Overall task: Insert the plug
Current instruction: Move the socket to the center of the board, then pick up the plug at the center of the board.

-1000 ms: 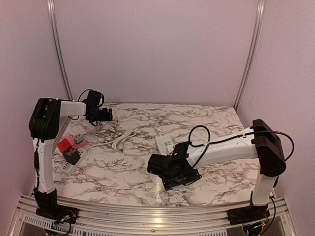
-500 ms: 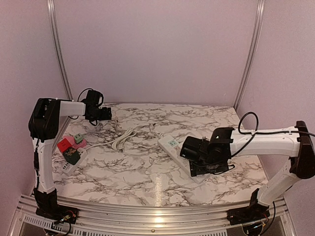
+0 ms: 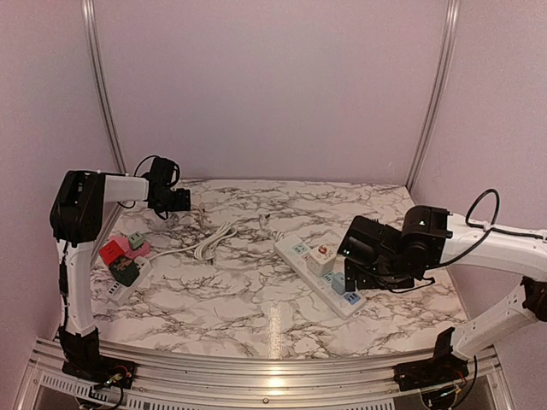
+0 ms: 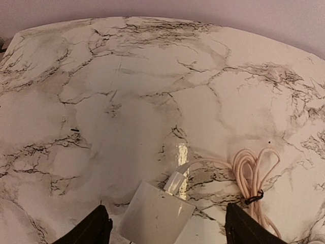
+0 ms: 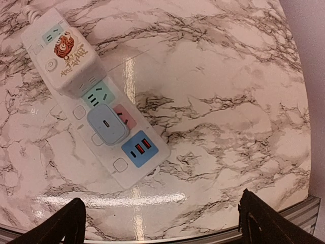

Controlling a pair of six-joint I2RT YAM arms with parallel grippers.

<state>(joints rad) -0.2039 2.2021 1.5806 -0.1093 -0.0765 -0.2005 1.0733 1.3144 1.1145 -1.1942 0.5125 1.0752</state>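
My left end effector (image 4: 163, 231) is closing in now, fingers narrower than a second ago but not yet gripping: there is a gap on either side of the white plug (image 4: 157, 218). That plug lies flat on the worktop (image 4: 127, 101) at the far left, its bundled cable (image 4: 251, 173) just beside it. My right end effector (image 5: 165, 221) hangs wide open and empty. That arm has swung clear to the right, uncovering the power strip (image 5: 142, 147), where a white adapter (image 5: 71, 61) and a blue charger (image 5: 106, 125) already sit. I judge this the pick-up; carry and insertion lie ahead.
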